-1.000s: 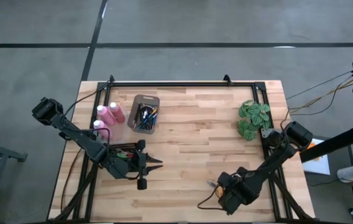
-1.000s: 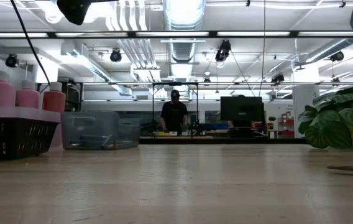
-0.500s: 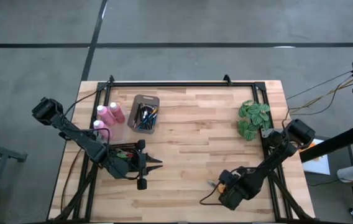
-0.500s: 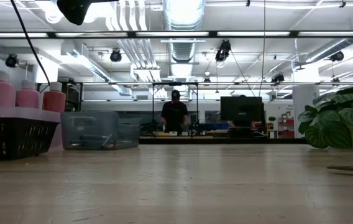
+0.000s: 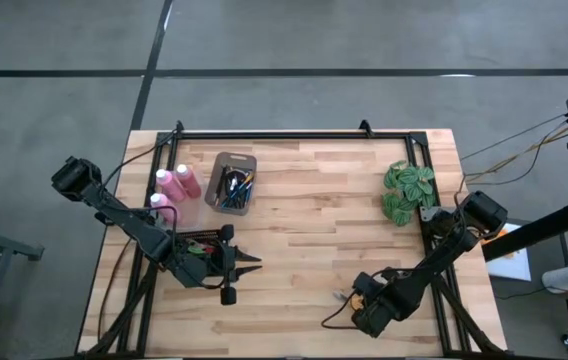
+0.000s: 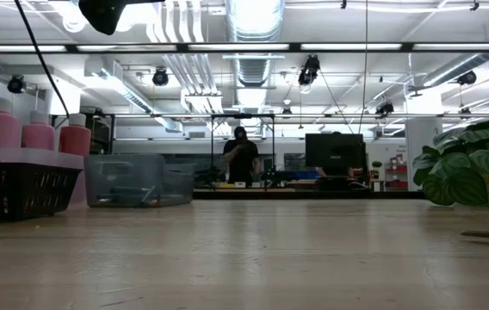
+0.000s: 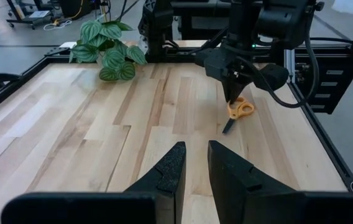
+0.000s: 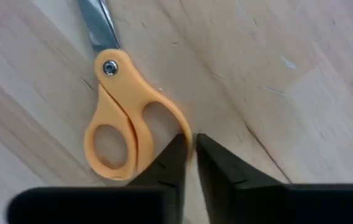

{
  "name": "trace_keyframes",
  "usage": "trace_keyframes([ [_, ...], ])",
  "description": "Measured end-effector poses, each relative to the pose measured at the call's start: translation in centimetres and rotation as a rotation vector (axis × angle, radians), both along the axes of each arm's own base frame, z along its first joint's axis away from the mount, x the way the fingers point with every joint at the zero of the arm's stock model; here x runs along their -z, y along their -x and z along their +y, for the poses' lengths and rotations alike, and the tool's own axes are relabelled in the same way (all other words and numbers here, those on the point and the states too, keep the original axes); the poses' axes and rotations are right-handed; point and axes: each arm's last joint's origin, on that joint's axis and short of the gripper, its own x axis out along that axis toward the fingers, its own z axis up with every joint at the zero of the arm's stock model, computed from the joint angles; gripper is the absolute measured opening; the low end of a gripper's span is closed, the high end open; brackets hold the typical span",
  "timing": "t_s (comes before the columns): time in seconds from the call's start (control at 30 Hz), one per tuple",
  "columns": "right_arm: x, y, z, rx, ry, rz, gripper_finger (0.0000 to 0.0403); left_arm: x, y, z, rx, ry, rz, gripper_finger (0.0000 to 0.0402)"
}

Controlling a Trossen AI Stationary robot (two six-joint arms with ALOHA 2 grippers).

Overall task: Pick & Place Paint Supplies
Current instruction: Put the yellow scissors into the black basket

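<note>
Two fingers of the right end effector pinch the outer rim of one orange loop of the scissors, which lie flat on the surface near its front right corner. Judged light and rigid, but the smooth plastic loop could pivot or slip. Left end effector, nearly closed and empty, waits by the front left. Pens sit in the bin, back left.

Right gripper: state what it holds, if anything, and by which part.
The right gripper has its fingers pinched on the rim of one orange handle loop of the scissors, which lie flat on the table.
</note>
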Motion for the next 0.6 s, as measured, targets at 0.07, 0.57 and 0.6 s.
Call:
trace_keyframes([
  [0.07,0.13,0.04,-0.05,0.006,-0.002,-0.001,0.0018,0.0,0.0,0.0,0.0,0.0,0.0,0.0071],
  [0.57,-0.08,-0.17,0.0,0.003,0.029,-0.032,0.0013,0.0,0.01,-0.01,0.0,0.0,0.0,0.0071],
  [0.6,-0.23,-0.3,0.04,-0.006,0.032,-0.031,0.0013,0.0,0.0,-0.01,0.0,0.0,0.0,0.0071],
])
